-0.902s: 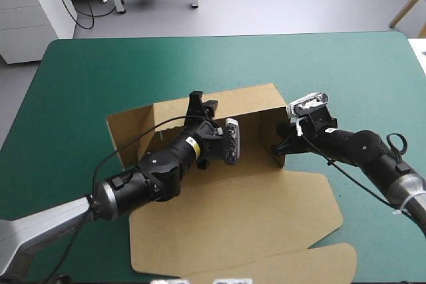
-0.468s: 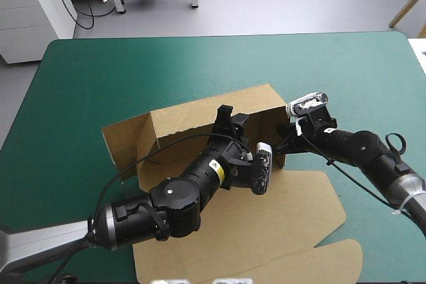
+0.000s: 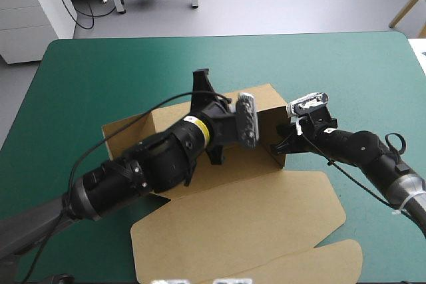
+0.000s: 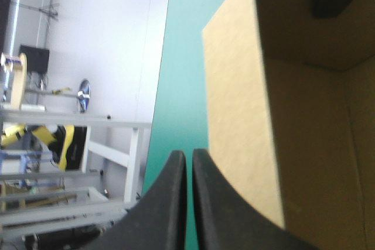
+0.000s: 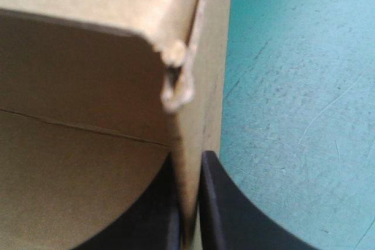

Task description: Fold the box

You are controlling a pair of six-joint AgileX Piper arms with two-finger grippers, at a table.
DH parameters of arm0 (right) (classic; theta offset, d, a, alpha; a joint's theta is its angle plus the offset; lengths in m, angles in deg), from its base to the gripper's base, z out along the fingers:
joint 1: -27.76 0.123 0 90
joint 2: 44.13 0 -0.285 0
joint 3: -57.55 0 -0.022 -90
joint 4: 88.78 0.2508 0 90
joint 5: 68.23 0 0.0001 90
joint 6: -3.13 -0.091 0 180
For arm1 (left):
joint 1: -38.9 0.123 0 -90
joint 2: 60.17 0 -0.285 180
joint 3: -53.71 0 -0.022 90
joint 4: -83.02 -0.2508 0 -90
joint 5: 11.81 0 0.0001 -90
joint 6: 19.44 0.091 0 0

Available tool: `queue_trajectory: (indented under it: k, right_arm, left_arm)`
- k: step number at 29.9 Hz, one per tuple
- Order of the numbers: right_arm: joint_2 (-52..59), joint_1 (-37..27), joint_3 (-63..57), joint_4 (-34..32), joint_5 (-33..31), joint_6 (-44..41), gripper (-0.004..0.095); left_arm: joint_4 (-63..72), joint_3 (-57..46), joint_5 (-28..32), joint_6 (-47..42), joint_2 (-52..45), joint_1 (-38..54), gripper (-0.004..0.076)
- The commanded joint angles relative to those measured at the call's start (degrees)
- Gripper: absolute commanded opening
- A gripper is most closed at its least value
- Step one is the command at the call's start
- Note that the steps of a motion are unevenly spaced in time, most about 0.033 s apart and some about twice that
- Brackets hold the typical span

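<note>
The brown cut-board box (image 3: 266, 197) is sitting at the middle of the teal-green covered bench (image 3: 80, 78). Its far wall, right wall and left flap are standing, while its broad lid is lying flat. Just before, the left arm was lying low inside the box, reaching toward the right wall. Now it is swinging up and back, and the left tool (image 3: 201, 76) is poking up beside the box's far wall near its top edge, its two black fin fingers pressed all but together on nothing. The right tool (image 3: 280, 145) is staying where it was, pinching the box's right wall near its front end, fingers nearly closed with the board between them. To my eye the left arm is clearing out to come at another wall, likely the upright left flap, while the right one is holding the shape. The box is showing no print. A small yellow label (image 3: 192, 122) on the left arm is too small to read.
</note>
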Motion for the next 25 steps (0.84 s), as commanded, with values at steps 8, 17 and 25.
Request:
queue_trajectory:
  k: [8, 17, 25]
  right_arm:
    - [1.6, 0.1, 1.8, 0.3, 1.4, -0.3, -0.0017]
    - [1.6, 0.1, 4.5, -11.3, -0.5, -10.6, -0.0018]
    - [1.6, 0.1, 13.7, -32.9, -9.7, -32.0, -0.0018]
  left_arm:
    - [16.9, 8.1, -7.5, 0.8, -3.3, 23.5, 0.0015]
    - [32.6, 2.7, -5.6, 0.7, -6.8, 43.8, 0.0013]
    - [32.6, -2.6, -3.2, 0.5, -11.5, 50.6, 0.0013]
